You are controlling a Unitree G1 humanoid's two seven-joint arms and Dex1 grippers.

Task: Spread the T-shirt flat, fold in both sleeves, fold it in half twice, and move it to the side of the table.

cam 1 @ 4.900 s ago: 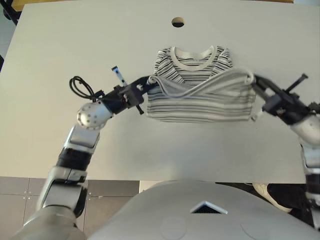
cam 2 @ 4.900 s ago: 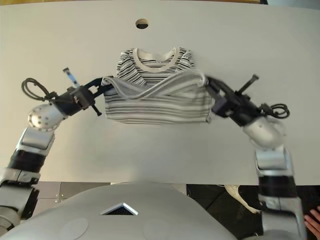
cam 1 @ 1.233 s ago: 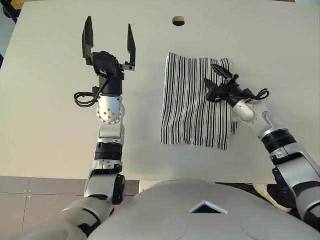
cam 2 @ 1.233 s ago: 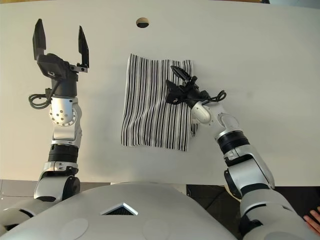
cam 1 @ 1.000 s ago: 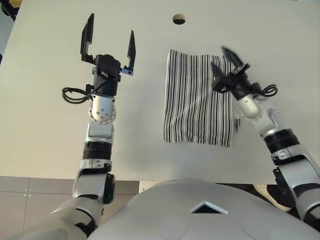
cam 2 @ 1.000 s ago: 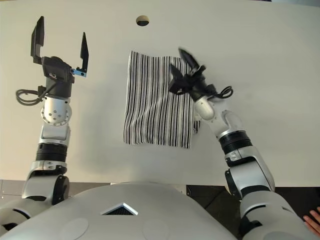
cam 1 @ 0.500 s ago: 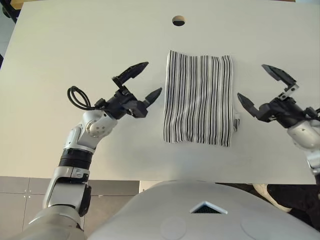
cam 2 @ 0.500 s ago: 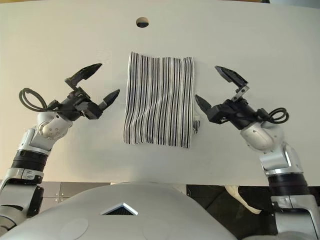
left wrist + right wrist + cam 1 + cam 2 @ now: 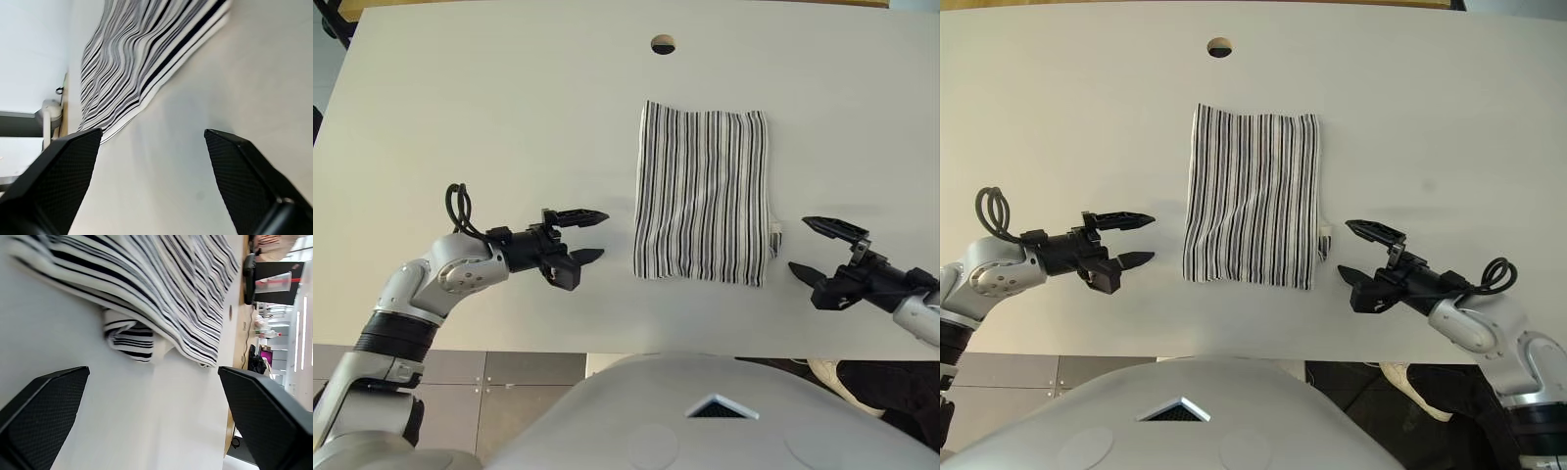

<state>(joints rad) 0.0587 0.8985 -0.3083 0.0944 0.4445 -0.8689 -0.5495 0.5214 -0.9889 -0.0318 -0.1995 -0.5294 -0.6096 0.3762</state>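
Left gripper: fingers apart, empty, just left of the folded striped T-shirt. Right gripper: fingers apart, empty, just right of it. Shirt lies flat on the white table. Round hole at far edge.

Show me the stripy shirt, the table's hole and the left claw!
T-shirt [image 9: 702,196], left eye view, middle of the folded cloth.
hole [image 9: 662,44], left eye view, dark centre.
left gripper [image 9: 603,234], left eye view, midway between its fingertips.

T-shirt: striped, folded into a rectangle on the white table.
Left gripper: fingers spread, at its 8 o'clock.
Right gripper: fingers spread, 4 o'clock.
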